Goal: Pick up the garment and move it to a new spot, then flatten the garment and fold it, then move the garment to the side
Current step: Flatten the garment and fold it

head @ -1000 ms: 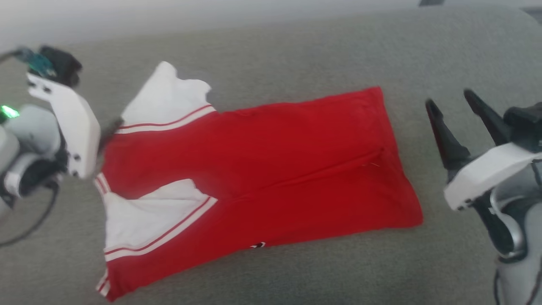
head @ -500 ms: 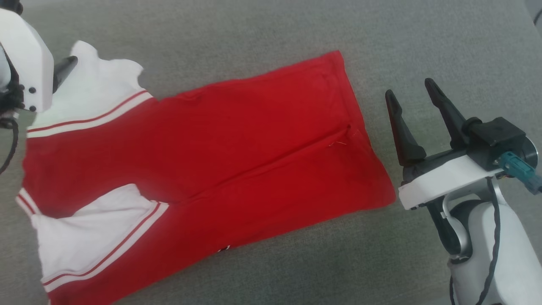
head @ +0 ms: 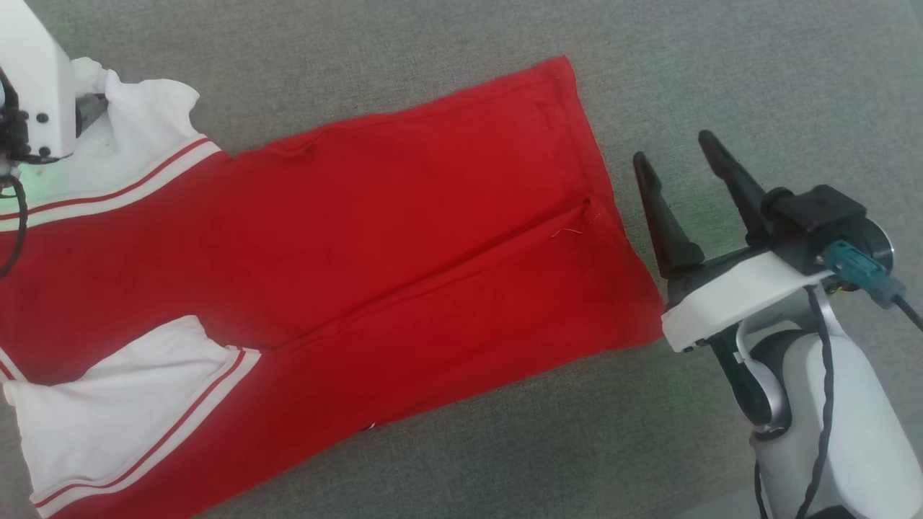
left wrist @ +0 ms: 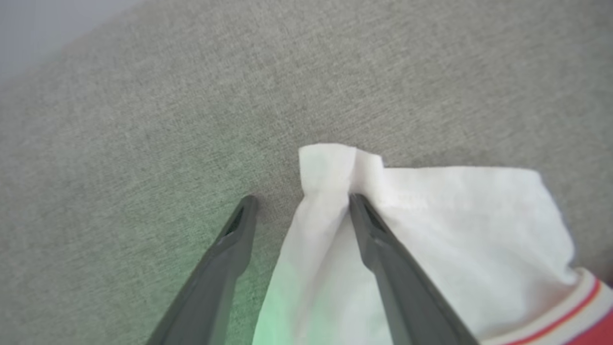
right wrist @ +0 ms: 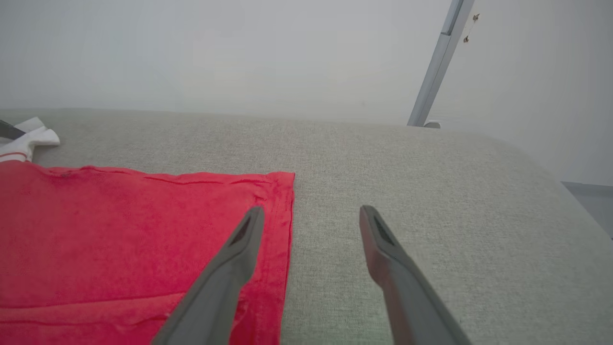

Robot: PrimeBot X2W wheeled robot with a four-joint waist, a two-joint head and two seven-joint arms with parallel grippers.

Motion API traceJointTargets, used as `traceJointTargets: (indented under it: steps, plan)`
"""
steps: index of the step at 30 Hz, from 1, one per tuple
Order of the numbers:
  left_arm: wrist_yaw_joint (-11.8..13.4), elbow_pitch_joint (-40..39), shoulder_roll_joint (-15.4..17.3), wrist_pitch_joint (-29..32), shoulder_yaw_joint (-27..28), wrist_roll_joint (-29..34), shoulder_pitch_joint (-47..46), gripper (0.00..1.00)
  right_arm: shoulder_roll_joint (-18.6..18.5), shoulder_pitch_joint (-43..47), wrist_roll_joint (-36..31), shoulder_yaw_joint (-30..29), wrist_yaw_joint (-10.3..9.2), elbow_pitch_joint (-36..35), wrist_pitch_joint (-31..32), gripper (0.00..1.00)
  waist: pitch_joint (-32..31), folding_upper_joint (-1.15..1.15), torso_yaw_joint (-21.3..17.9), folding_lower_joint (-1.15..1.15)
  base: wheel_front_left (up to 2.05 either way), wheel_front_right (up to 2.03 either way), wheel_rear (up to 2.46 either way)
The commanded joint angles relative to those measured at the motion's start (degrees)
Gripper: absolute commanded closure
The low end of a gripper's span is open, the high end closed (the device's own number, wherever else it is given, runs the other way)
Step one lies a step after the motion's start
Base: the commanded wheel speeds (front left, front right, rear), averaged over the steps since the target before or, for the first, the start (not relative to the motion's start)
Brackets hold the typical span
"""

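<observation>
one garment (head: 396, 238), a red jersey t-shirt, lay spread on a grey fabric-covered surface (head: 721, 58), with its hem toward the robot's right and its two white sleeves toward the left. the far sleeve (head: 144, 137) and the near sleeve (head: 122, 411) each carried a white-and-red striped band where they met the red body. one long crease ran across the red cloth. there were two end effectors, each with two dark fingers. the left end effector (left wrist: 299, 201) was open at the far sleeve's edge: a bunched fold of white cloth stood between its fingers, one finger (left wrist: 383, 249) lying over the sleeve, the other over bare surface. the right end effector (head: 672, 148) was also open and gripping nothing, just beside the hem; in the right wrist view one finger (right wrist: 230, 268) overlapped the hem's edge and the other was over bare surface.
</observation>
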Motion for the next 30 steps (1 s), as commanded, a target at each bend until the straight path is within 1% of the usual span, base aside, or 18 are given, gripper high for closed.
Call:
traceJointTargets:
  steps: [1,3,4,6,9,12,15,20,23,26,29,30]
  plan:
    - [0.02,1.85,-1.31,1.95,-0.69,-0.91,2.22,1.0,-0.24,-1.03,0.57,0.45,-0.03,-0.07,0.96,0.0,0.18,0.0,0.03,0.0,0.0,0.0,0.0]
    - [0.13,3.5,-2.0,3.33,-0.89,-1.3,2.32,1.0,-0.88,-1.54,1.8,1.58,-0.03,-0.03,3.35,0.0,0.4,0.0,0.14,0.0,0.0,0.0,0.0]
    - [0.13,3.5,-2.0,3.33,-0.89,-1.3,2.32,1.0,-0.88,-1.54,1.8,1.58,-0.03,-0.03,3.35,0.0,0.4,0.0,0.14,0.0,0.0,0.0,0.0]
    - [-0.26,4.27,-2.36,2.75,-0.76,-1.27,1.82,1.0,-1.63,-3.07,2.93,2.26,-0.04,-0.14,6.03,0.0,0.6,0.0,0.25,0.0,0.0,0.0,0.0]
    - [-0.88,5.21,-3.39,2.04,-0.77,-1.15,0.75,1.0,-2.7,-6.32,4.96,2.94,-0.03,0.57,10.7,0.0,0.71,0.0,0.75,0.0,0.0,0.0,0.0]
    - [-1.27,5.93,-4.72,1.27,-0.71,-0.92,-0.37,1.0,-4.08,-10.7,6.66,3.74,-0.04,3.1,16.06,0.0,0.88,0.0,1.64,0.0,0.0,0.0,0.0]
    - [-1.62,6.56,-6.12,0.37,-0.6,-0.84,-1.66,1.0,-5.5,-15.95,8.01,4.64,-0.06,7.27,20.81,0.0,1.16,0.0,2.66,0.0,0.0,0.0,0.0]
    - [-2.43,7.3,-8.15,-0.96,-0.96,-0.29,-3.38,1.0,-6.37,-23.9,10.19,6.92,-0.05,16.44,27.64,0.0,1.73,0.0,4.27,0.0,0.0,0.0,0.0]
    - [-2.75,7.81,-8.95,-1.64,-1.16,-0.08,-4.09,1.0,-5.98,-27.58,12.77,9.06,-0.04,21.67,31.27,0.0,1.95,0.0,4.96,0.0,0.0,0.0,0.0]
    - [-3.05,8.34,-9.54,-2.39,-1.36,-0.03,-4.6,1.0,-6.47,-30.78,14.82,11.49,-0.05,26.6,35.09,0.0,2.08,0.0,5.4,0.0,0.0,0.0,0.0]
    - [-3.3,8.69,-9.98,-3.2,-1.45,0.0,-4.98,1.0,-6.27,-32.56,17.39,13.55,-0.05,30.99,38.93,0.0,2.13,0.0,5.77,0.0,0.0,0.0,0.0]
    - [-3.37,8.77,-10.13,-3.59,-1.48,-0.03,-5.14,1.0,-6.64,-33.41,17.41,14.15,-0.05,32.19,40.0,0.02,2.15,0.0,5.87,0.0,0.0,0.0,0.0]
